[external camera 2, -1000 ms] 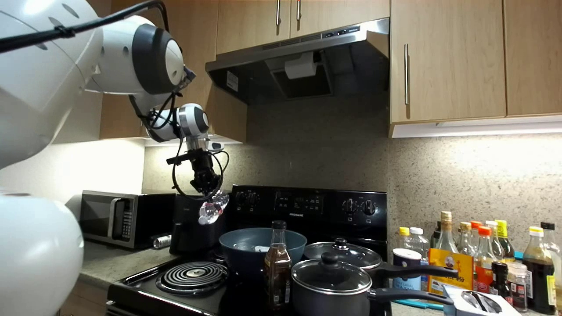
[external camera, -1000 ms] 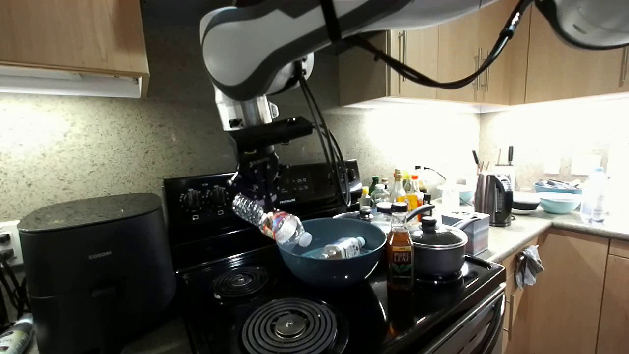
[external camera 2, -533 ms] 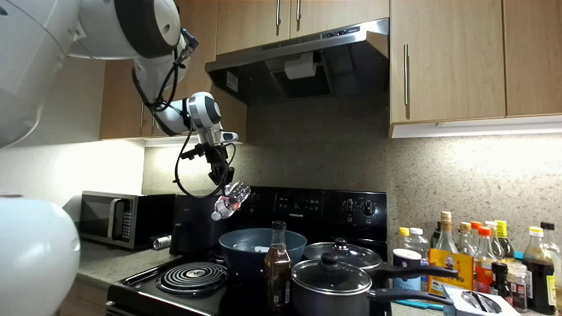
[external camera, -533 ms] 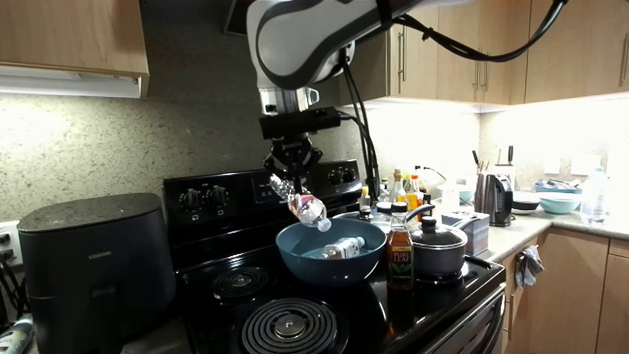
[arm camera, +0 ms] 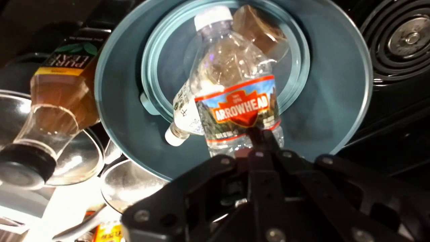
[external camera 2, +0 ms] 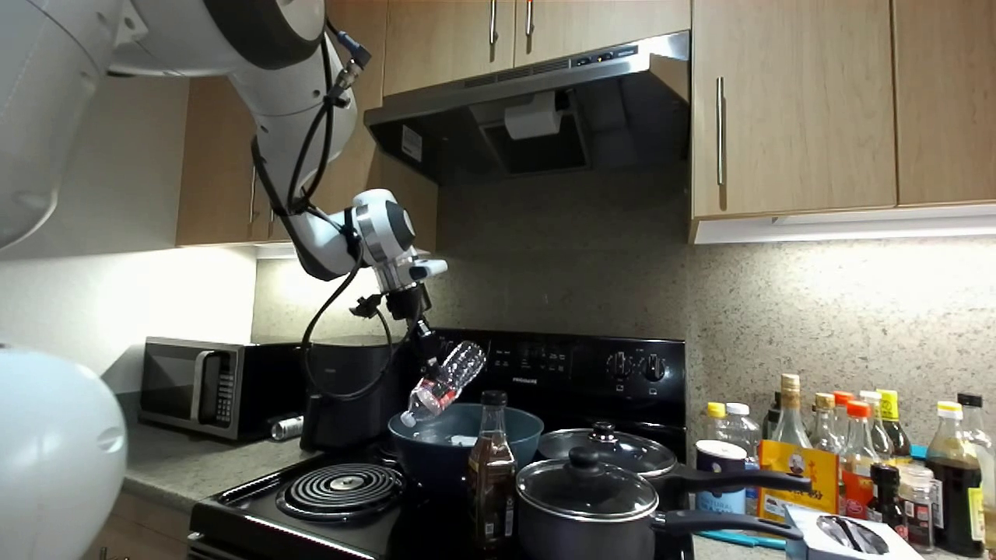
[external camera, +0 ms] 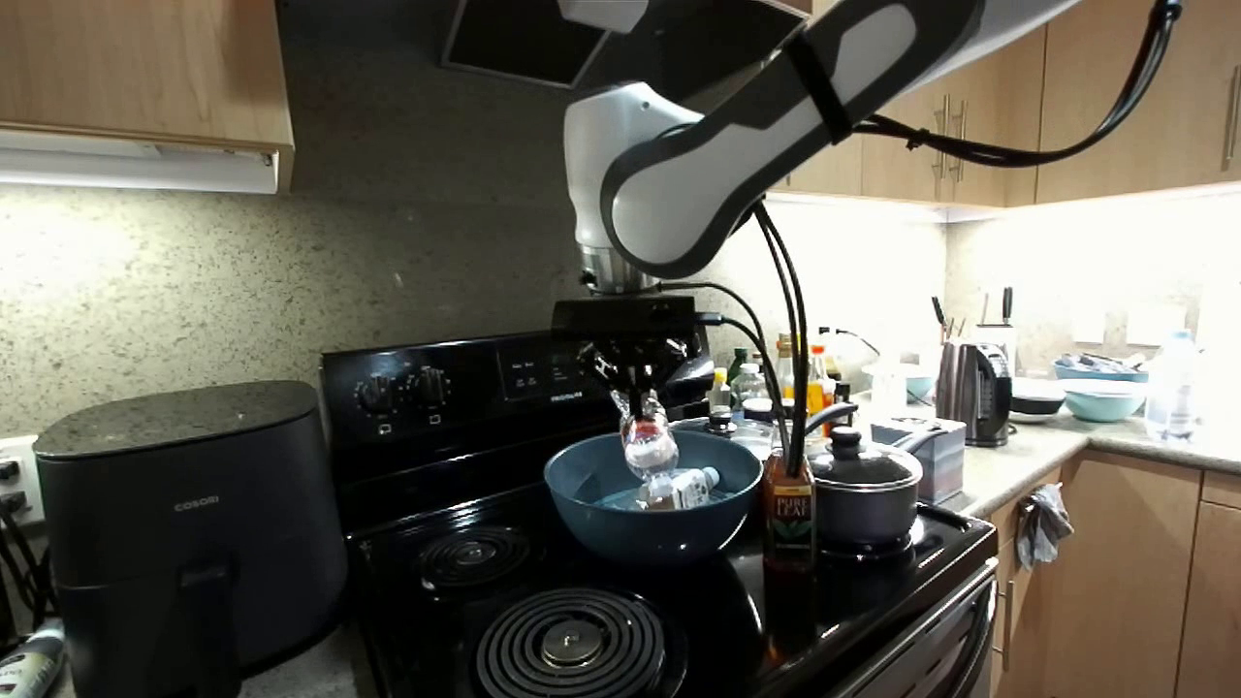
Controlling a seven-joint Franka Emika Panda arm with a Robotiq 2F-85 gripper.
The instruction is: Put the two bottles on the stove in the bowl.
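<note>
the arrowhead bottle [arm camera: 235, 97] has moved across and down with the gripper [arm camera: 263, 138] to the bowl [external camera: 654, 538]
the gripper pinches it, tilted cap-down over the bowl; the other bottle [external camera: 690, 488] lies inside, on its side; the bowl sits on the stove [external camera: 722, 620], the brown bottle [external camera: 792, 528] upright just beside it; whether arrowhead bottle and other bottle touch, i cannot tell

Light under the cabinets [external camera: 1163, 155] totally blows out the wall [external camera: 1052, 271] past the stove [external camera: 722, 620], but behind the stove it's super dim. Glare on its top, hot spots on the lids [arm camera: 127, 185].
</note>
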